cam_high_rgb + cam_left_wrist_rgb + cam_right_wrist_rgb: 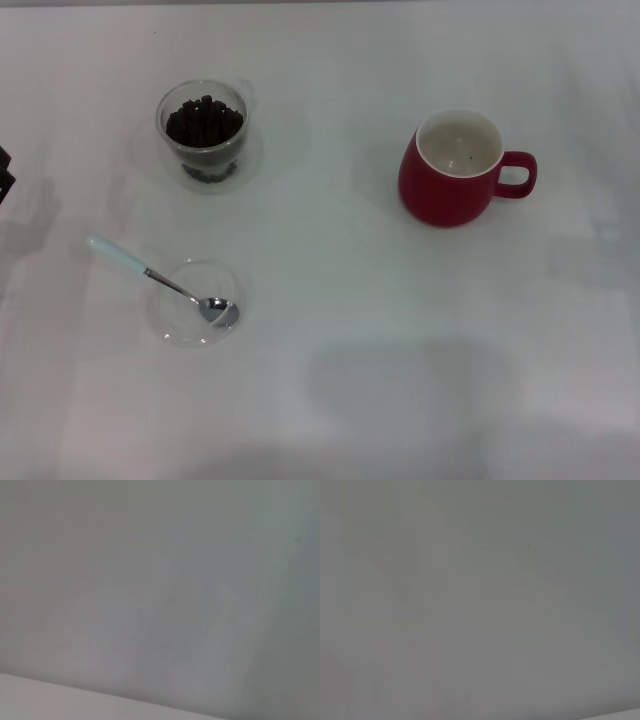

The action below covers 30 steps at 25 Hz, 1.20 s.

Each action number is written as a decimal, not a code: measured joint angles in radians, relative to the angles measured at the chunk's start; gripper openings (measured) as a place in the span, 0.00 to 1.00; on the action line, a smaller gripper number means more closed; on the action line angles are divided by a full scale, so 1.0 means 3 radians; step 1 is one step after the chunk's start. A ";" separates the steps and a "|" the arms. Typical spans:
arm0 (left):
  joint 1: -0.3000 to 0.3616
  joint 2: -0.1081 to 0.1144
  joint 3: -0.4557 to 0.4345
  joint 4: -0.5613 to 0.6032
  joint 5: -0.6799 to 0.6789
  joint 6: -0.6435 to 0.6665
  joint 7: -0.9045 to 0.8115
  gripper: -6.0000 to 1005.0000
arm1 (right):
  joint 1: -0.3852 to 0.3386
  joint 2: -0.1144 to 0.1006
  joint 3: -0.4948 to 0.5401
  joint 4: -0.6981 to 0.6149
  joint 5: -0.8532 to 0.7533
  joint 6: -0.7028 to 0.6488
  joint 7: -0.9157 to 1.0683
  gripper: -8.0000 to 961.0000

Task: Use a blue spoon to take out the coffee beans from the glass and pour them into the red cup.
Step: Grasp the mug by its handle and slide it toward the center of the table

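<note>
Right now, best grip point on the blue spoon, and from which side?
Take the blue spoon by its pale handle end, which juts up and clear of the shallow dish toward the robot's left; its metal bowl rests inside the dish. Probably come from above on the left, tool closing across the slim handle. The glass stands farther back, out of the way.

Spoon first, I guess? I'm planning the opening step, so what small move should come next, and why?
Probably bring the right arm in from the table's right side, to the red cup's handle. The spoon lies untouched with its bowl in the clear dish, the beans fill the glass, and the red cup is nearly empty.
</note>
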 joint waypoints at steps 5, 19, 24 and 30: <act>0.0001 0.0000 0.0003 0.0000 0.0003 -0.0002 0.0000 0.87 | -0.0011 0.0000 -0.0002 0.0000 0.0000 0.0008 0.0003 0.89; -0.0012 0.0000 -0.0002 0.0002 -0.0015 -0.0007 0.0000 0.87 | -0.0132 -0.0015 -0.0953 0.0040 -0.0010 -0.0157 0.0624 0.89; -0.0031 0.0004 -0.0043 0.0013 -0.0021 -0.0013 0.0000 0.87 | -0.0221 -0.0016 -0.1359 0.0035 -0.0010 -0.0281 0.0751 0.89; -0.0063 0.0005 -0.0088 0.0005 -0.0023 -0.0015 0.0000 0.87 | -0.0160 -0.0012 -0.1691 0.0016 -0.0011 -0.0218 0.0813 0.89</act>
